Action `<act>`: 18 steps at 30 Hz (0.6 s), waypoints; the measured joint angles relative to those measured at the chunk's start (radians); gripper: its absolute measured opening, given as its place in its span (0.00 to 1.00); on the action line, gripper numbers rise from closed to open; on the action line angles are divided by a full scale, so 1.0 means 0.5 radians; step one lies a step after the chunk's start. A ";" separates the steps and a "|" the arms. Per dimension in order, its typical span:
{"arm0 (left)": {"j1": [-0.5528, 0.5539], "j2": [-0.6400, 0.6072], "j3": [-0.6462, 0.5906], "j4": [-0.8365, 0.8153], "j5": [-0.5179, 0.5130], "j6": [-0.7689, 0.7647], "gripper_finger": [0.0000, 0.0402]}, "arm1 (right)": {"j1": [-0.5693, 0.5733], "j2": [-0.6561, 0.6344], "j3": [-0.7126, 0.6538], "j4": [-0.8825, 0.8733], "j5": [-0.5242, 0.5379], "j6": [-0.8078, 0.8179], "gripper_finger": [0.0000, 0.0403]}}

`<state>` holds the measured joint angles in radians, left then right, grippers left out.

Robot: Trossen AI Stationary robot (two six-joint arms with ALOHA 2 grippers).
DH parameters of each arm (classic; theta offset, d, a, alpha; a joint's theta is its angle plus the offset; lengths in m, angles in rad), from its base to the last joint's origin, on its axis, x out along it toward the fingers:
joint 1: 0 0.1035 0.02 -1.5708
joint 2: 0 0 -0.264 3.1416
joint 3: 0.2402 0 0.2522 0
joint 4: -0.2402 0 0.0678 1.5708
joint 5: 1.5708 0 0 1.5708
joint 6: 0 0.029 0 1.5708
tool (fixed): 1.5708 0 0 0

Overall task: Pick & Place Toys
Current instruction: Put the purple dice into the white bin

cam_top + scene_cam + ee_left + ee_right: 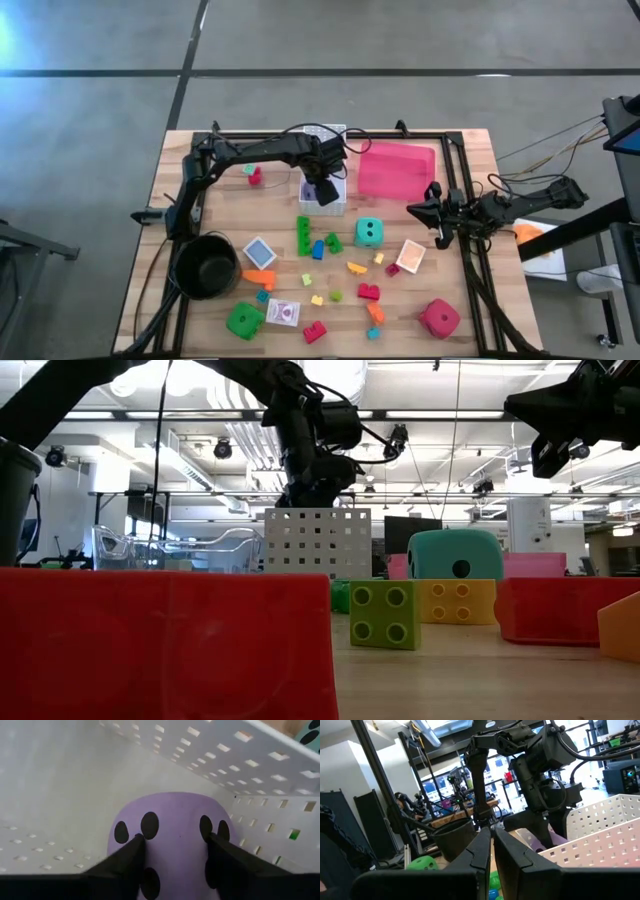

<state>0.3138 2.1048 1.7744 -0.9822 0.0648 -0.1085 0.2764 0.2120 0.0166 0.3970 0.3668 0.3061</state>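
Wooden tabletop: toys scattered at 6 o'clock. White perforated plastic basket near 12 takes the purple spotted foam die; left gripper inside, fingers flanking it, apparently mid-release. Right gripper at 3 o'clock, closed, empty.

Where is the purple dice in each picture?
High view: the soft purple dice with black dots peeks out inside the white perforated basket, under the left gripper.
Low view: not visible; the basket wall hides it.
Left wrist view: centre, between the jaws.
Right wrist view: a purple sliver above the basket rim.
Shared landmark: the white basket.
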 joint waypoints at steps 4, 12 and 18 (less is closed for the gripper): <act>-0.001 0.000 -0.001 0.009 -0.003 0.001 0.82 | 0.000 0.000 0.000 0.000 0.000 0.000 0.05; -0.002 -0.005 0.023 0.038 -0.018 0.002 0.90 | 0.001 0.001 0.000 0.000 0.000 0.000 0.05; -0.005 -0.009 0.090 0.032 -0.023 0.008 0.79 | 0.000 0.001 0.000 0.000 0.000 0.000 0.05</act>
<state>0.3111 2.1002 1.8195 -0.9663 0.0532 -0.1043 0.2764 0.2123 0.0166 0.3970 0.3668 0.3061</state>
